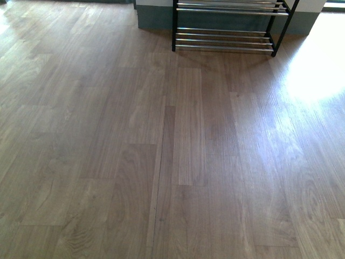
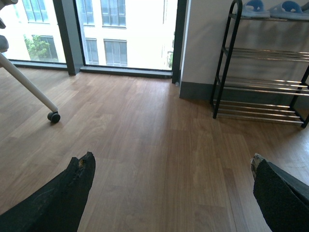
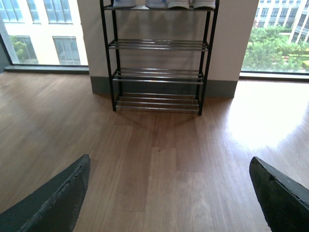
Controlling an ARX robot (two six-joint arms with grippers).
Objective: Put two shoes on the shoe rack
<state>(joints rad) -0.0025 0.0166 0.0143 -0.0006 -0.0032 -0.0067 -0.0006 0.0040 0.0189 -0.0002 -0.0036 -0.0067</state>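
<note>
Shoes sitting already on the top tier of the shoe rack (image 3: 157,72) — pale blue slides (image 2: 273,8) showing at that shelf in the left wrist view, white soles of the sneakers (image 3: 190,4) lining up beside other soles along the same shelf in the right wrist view. Standing against a pale wall with a grey skirting, between tall windows (image 2: 113,29); lower chrome-bar tiers lying bare. Appearing in the front view only as the two lowest tiers at the far edge of the wooden floor (image 1: 161,162), with sunlight glaring on the boards to the right. Left gripper (image 2: 171,166) hanging above the floor with fingers spread wide, holding nothing. Right gripper (image 3: 169,169) likewise gaping wide over bare boards — facing the rack squarely, well apart from it. White castor leg (image 2: 34,89) resting near the window.
</note>
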